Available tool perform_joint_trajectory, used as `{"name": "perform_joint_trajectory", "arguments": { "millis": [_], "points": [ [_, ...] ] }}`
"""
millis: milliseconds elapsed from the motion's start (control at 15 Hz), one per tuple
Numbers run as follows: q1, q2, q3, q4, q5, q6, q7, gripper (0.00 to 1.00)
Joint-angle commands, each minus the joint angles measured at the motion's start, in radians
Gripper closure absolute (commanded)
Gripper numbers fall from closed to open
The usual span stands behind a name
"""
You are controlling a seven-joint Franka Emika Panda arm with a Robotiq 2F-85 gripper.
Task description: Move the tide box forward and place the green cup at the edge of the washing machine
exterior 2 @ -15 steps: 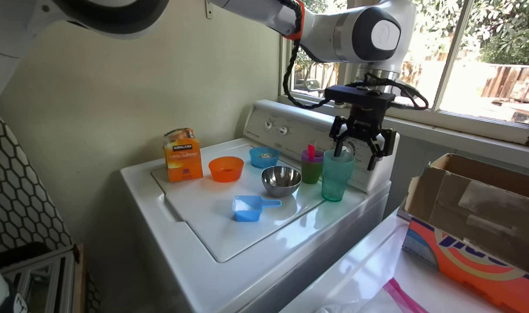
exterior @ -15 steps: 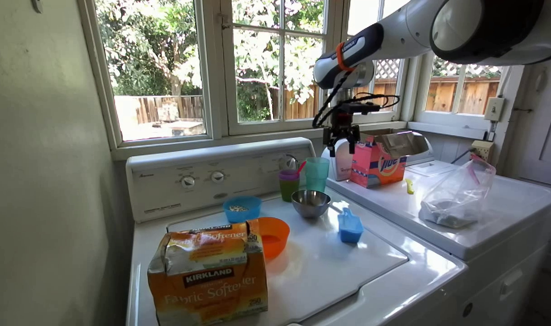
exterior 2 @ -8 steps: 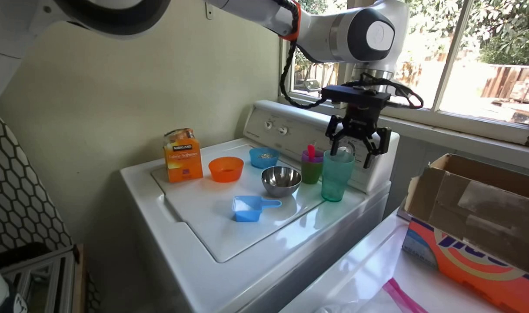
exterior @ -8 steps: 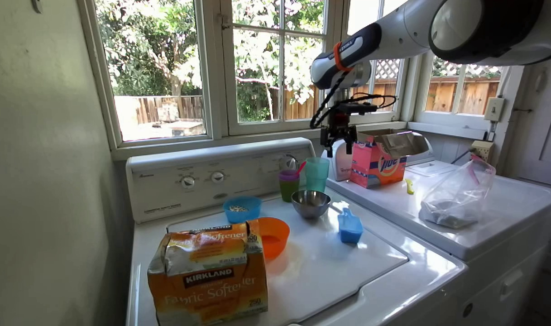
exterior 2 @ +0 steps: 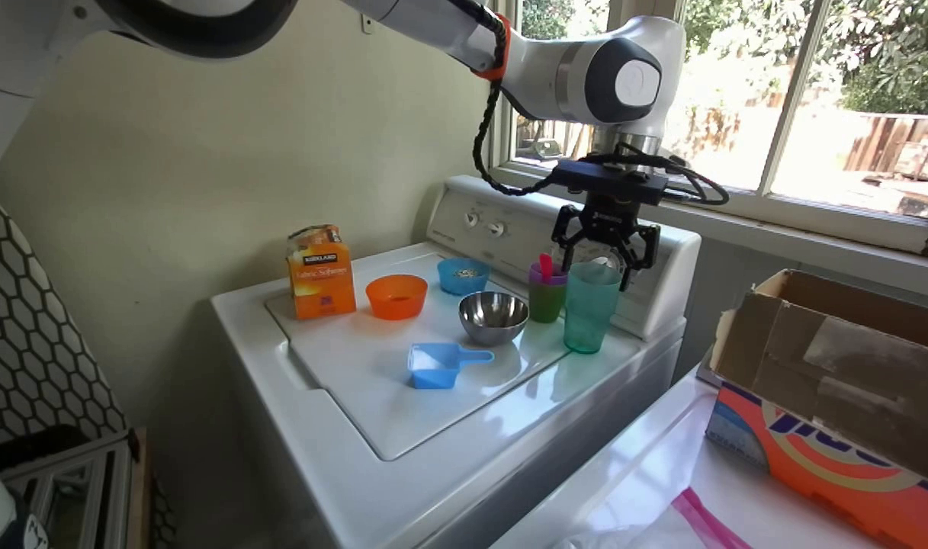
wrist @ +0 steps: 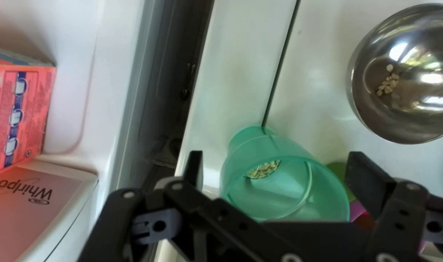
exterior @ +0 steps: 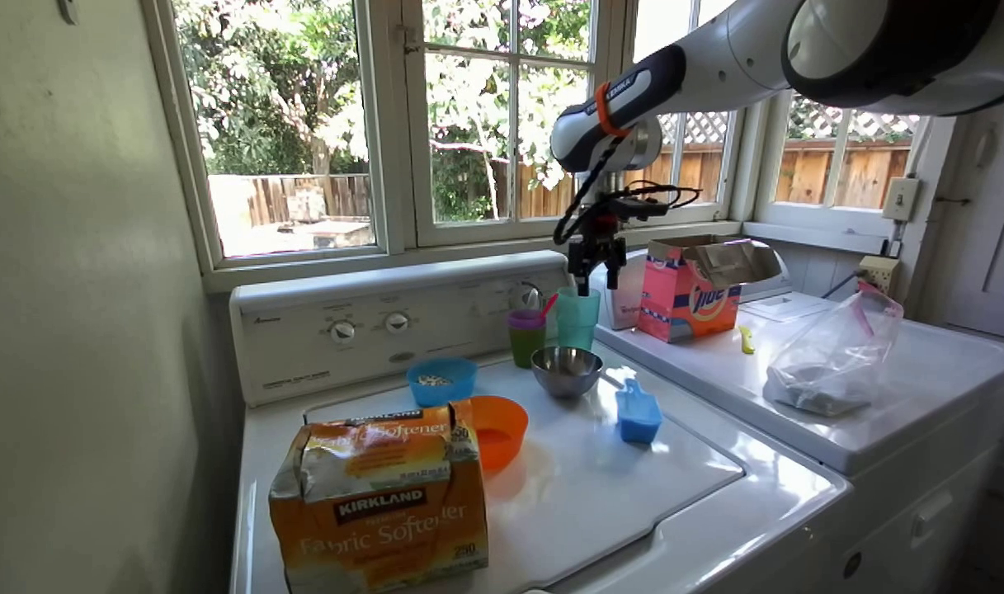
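The green cup stands upright at the back of the washing machine, close to its side edge. It also shows in an exterior view and the wrist view, with pale flakes inside. My gripper is open at the height of the cup's rim. In the wrist view my open gripper has a finger on either side of the cup, with gaps between. The tide box, open-topped, stands on the neighbouring white appliance. Its pinkish side shows in the wrist view.
A metal bowl and a green-purple cup with a pink spoon stand close to the green cup. A blue scoop, orange bowl, blue bowl and Kirkland box are on the lid. A dark gap separates the appliances.
My gripper has moved slightly to the left in both exterior views, staying at about the height of the green cup's rim. It has stayed open. The objects have not moved.
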Motion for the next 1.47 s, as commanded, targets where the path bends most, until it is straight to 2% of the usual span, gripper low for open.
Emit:
{"name": "perform_joint_trajectory", "arguments": {
  "millis": [0, 267, 600, 867, 1400],
  "points": [
    [0.000, -0.031, 0.006, -0.084, -0.005, 0.125, -0.017, 0.00],
    [-0.006, -0.033, 0.015, -0.095, 0.021, 0.180, -0.004, 0.00],
    [-0.012, -0.036, 0.027, -0.083, 0.043, 0.084, -0.023, 0.00],
    [-0.022, -0.051, 0.039, -0.096, 0.077, 0.077, -0.027, 0.00],
    [-0.018, -0.095, 0.012, -0.132, 0.110, 0.188, 0.056, 0.00]
  ]
}}
